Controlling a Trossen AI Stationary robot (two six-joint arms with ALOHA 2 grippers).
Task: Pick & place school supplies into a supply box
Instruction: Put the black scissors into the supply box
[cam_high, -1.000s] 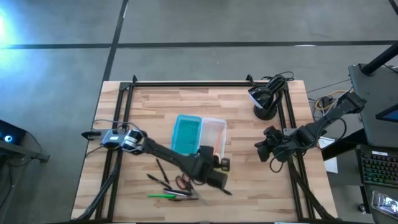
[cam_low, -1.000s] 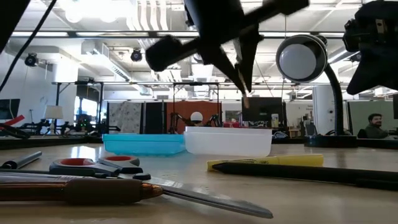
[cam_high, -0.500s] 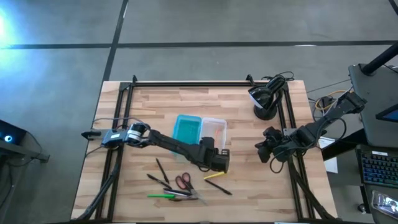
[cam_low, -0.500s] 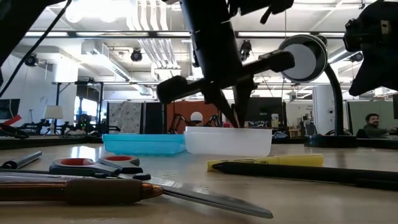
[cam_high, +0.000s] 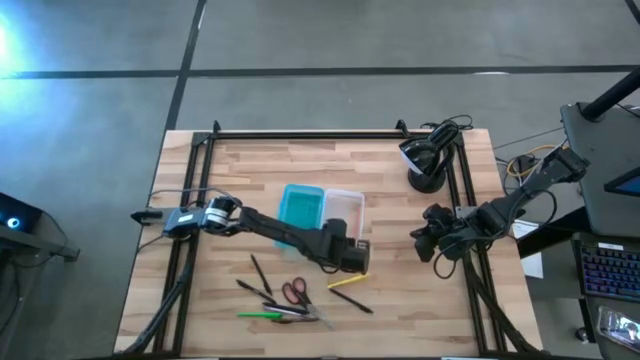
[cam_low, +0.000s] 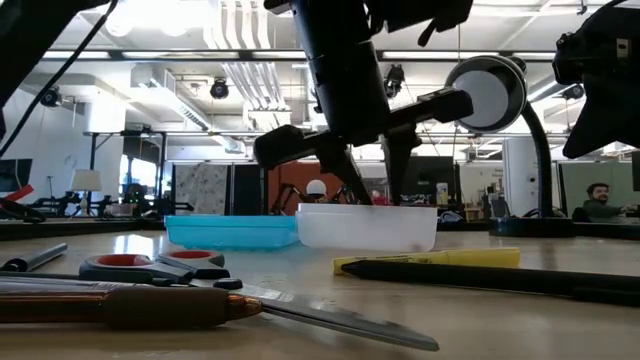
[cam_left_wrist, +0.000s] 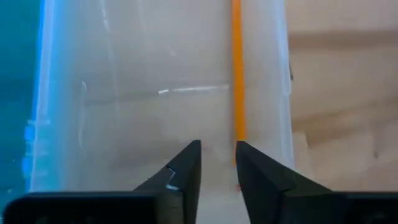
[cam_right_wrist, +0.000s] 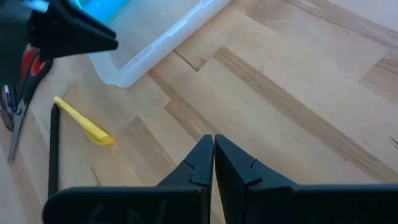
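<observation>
Left gripper: having moved from the loose supplies, now hanging over the supply box, fingers slightly parted, empty. Orange pencil lying inside. Advice: lift straight clear before fetching the yellow pen.

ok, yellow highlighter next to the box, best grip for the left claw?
Grip the yellow highlighter mid-barrel from straight above, jaws across its width. It lies flat on the table; avoid the end by the black pen, which lies close.
</observation>
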